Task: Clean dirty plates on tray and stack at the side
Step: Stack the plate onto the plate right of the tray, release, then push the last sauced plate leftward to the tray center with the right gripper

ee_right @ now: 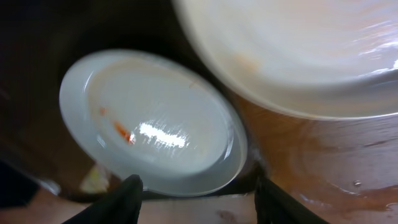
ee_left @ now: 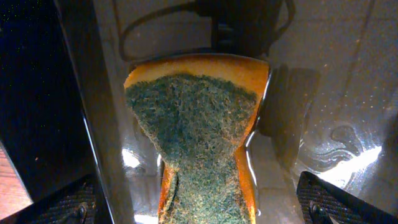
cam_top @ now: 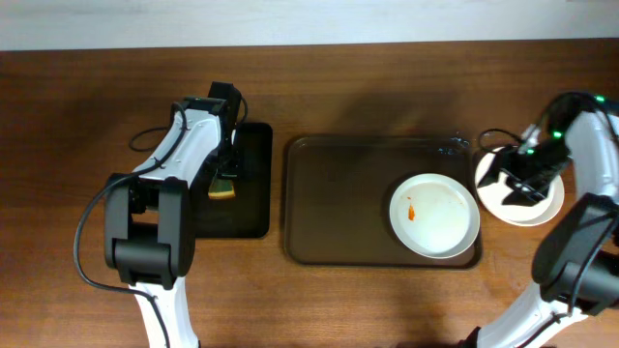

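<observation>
**One smeared plate left on the tray**

We judge the step in hand to be wiping the plate (cam_top: 434, 215) at the brown tray's (cam_top: 329, 193) right end, which carries an orange smear. Our left gripper (ee_left: 199, 208) hangs wide apart over the sponge (ee_left: 193, 124) on the black tray (cam_top: 253, 208) and must close on it next. Our right gripper (ee_right: 198, 185), fingers apart and empty, hovers over the plate stack (cam_top: 537, 208) near the table's right edge. Nothing blocks the way.

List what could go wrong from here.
1. The plate on the tray bears an orange smear; stacked unwiped, it would soil the stack beside the tray.
2. That plate sits close against the tray's right rim, so the open right gripper may struggle to catch its edge.
3. The sponge lies ungrasped below the open left gripper; a shallow close could miss it.
</observation>
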Robot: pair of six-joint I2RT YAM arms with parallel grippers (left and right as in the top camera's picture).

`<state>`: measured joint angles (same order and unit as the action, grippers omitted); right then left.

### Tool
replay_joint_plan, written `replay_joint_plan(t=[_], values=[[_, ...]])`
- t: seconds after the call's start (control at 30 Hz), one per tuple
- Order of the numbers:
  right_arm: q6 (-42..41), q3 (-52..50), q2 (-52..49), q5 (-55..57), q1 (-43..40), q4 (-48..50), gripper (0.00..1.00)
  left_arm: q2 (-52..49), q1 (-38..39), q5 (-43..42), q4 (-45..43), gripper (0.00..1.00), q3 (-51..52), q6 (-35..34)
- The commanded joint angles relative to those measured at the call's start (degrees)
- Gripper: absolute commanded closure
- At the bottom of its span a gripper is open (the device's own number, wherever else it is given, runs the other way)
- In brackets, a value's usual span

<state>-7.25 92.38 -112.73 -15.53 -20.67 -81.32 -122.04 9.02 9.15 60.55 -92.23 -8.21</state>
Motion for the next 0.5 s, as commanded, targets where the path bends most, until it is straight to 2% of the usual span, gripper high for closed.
replay_joint_plan(t=[0.0, 0.1, 0.17, 0.23, 0.37, 0.47], values=[[1.25, -0.35, -0.04, 2.40, 5.75, -2.32, 0.43, -0.22, -0.09, -0.39, 0.00, 0.00, 0.37, -0.11], [1.25, -1.62, 0.94, 3.43, 9.97, -3.39, 0.43, -0.22, -0.09, -0.39, 0.00, 0.00, 0.37, -0.11], [1.20, -4.22, 2.49, 4.17, 11.91, -3.45, 0.53, -0.22, -0.09, -0.39, 0.00, 0.00, 0.37, -0.11], [1.01, -6.69, 3.93, 4.17, 12.74, -3.41, 0.57, -0.22, -0.09, -0.39, 0.00, 0.00, 0.37, -0.11], [-0.87, -11.21, 6.14, 5.55, 12.79, -2.73, 0.60, -0.22, -0.09, -0.39, 0.00, 0.00, 0.37, -0.11], [-6.75, -13.03, 6.29, 13.60, 12.79, -2.14, 0.59, -0.22, -0.09, -0.39, 0.00, 0.00, 0.37, -0.11]])
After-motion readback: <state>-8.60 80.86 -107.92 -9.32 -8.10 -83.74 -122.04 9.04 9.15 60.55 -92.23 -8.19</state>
